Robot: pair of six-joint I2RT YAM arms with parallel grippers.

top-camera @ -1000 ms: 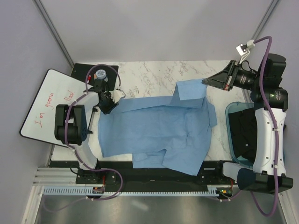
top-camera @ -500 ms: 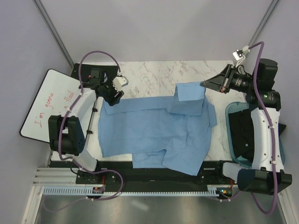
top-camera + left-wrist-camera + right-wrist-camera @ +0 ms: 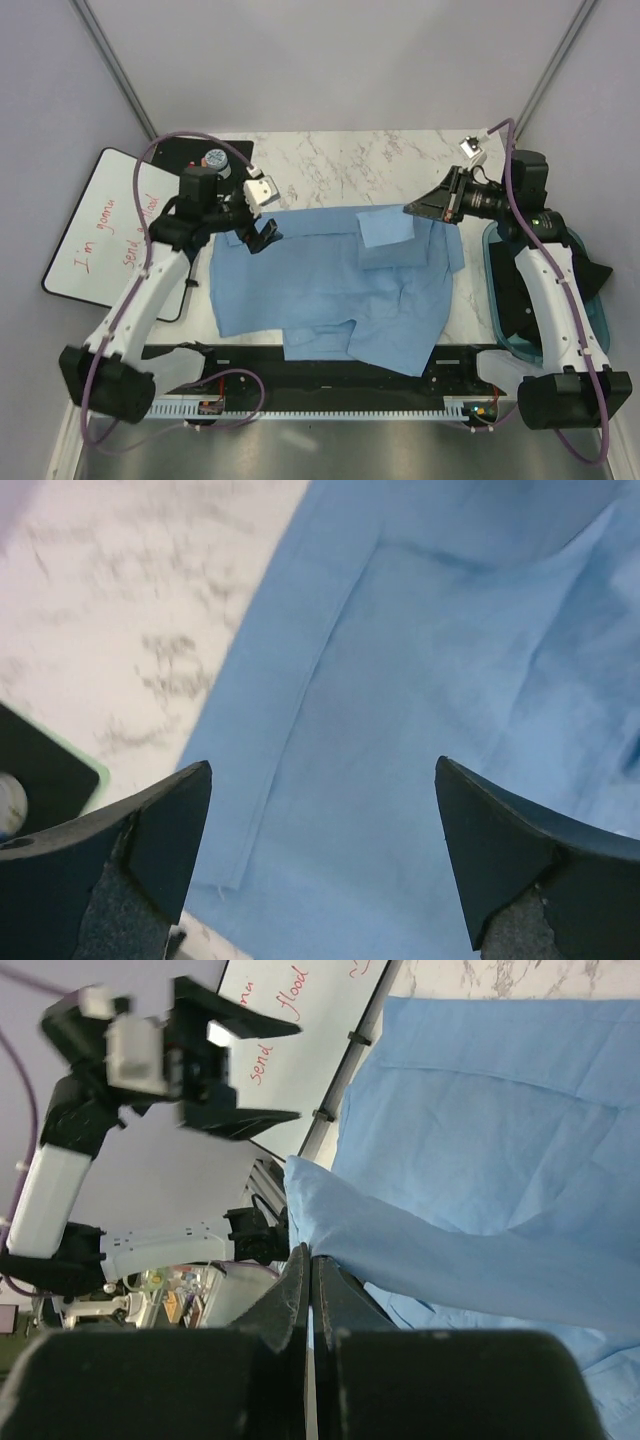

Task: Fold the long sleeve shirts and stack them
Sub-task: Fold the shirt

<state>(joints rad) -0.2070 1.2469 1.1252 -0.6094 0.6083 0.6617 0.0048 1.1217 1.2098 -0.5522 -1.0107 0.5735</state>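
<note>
1 shirt (image 3: pixel 320 290), 2 grippers, 1 table (image 3: pixel 330 160).
The shirt lies spread at frame centre. The left gripper (image 3: pixel 262 236) hangs wide open and empty over its upper-left edge, and the right gripper (image 3: pixel 412 209), closed tight, pinches 1 raised fold at upper right.

Top view bright, evenly lit from above, only faint soft shadows seen around shirt (image 3: pixel 330 285) edges. Left wrist view slightly soft, left fingers (image 3: pixel 110 870) rendered dark, blurry. Right wrist view sharper, right fingers (image 3: pixel 290 1310) defocused near lens
</note>
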